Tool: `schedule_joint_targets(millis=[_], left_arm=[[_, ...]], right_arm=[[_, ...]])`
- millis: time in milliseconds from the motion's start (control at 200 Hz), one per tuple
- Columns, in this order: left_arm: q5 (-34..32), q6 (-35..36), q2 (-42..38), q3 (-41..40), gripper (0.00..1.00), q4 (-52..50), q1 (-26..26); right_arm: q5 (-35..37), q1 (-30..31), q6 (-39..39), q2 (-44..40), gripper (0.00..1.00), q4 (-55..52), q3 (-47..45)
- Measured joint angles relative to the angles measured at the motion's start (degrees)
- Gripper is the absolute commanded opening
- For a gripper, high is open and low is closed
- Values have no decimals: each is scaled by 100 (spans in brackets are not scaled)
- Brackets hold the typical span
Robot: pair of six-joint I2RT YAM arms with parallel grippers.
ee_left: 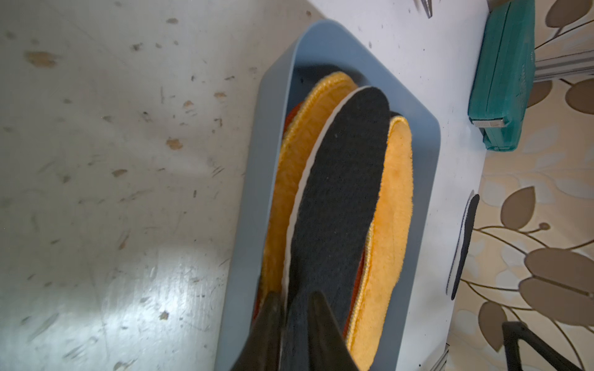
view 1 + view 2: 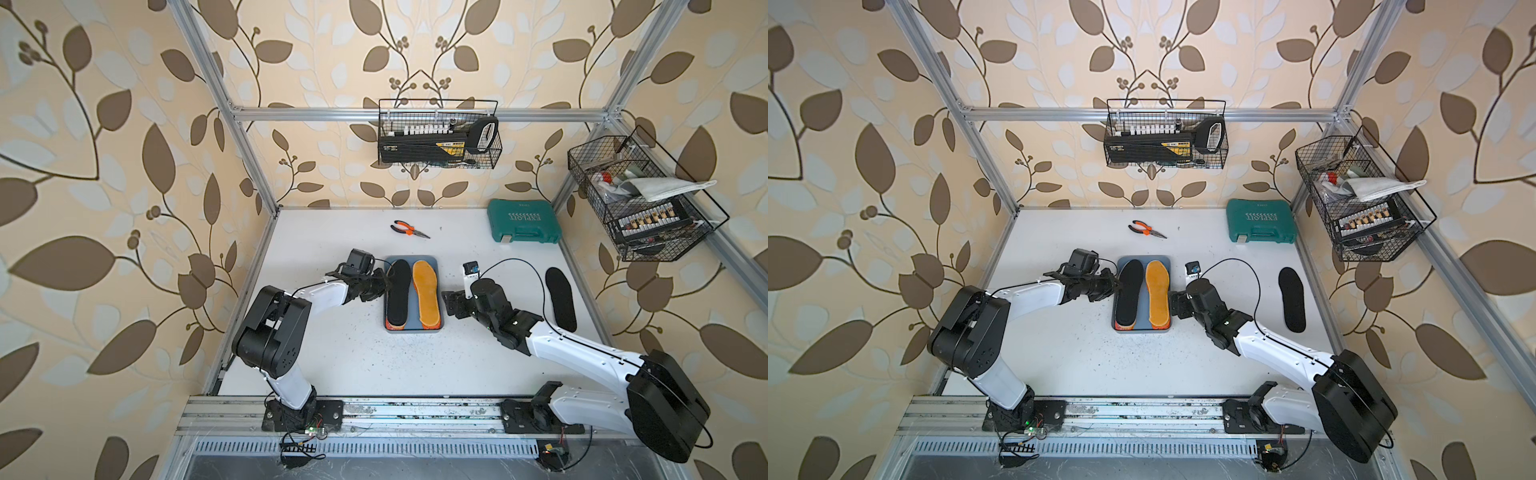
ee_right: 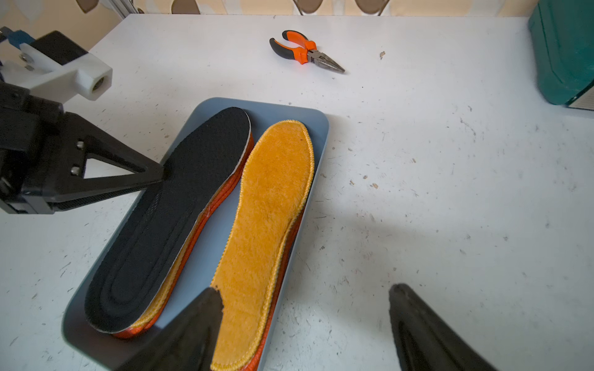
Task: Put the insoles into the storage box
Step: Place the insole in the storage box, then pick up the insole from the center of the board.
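Black foam insole [image 1: 337, 208] between our left gripper's [image 1: 294, 298] jaws, pinch unclear; snagging may drag it off the blue-grey plastic storage box [image 1: 254, 192].

Two black insoles [image 2: 398, 293] [image 2: 560, 298], two orange-yellow insoles [image 1: 291, 167] [image 1: 393, 208], one storage box [image 3: 283, 110], one pliers [image 2: 409, 230]

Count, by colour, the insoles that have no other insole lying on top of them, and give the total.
Black: 2, the boxed black insole and the loose black insole
Orange-yellow: 1, the orange-yellow insole
Total: 3
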Motion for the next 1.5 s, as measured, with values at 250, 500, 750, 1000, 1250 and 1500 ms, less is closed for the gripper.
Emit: schedule_joint_targets(millis=[250,500,750,1000,1250,1500], left_arm=[[-293,-4,-302,0,24,-339,-2],[-557,184,-968,-2,36,-675,0],[-935,1209,-2120,-223,45,-763,0],[-872,2433,-2393,-1270,45,-31,0],[-256,3058,-2284,-1832,44,693,-2],[52,3191,-1893,-1659,44,931,-2]], right_arm=[[2,0,0,0,84,-13,9],[280,-92,33,83,84,-341,195],[540,-2308,522,363,84,-1753,1379],[538,-5366,568,1386,84,-2170,2000],[-970,-6861,199,2144,78,-2369,2039],[-2251,-7438,120,2546,73,-2223,2037]])
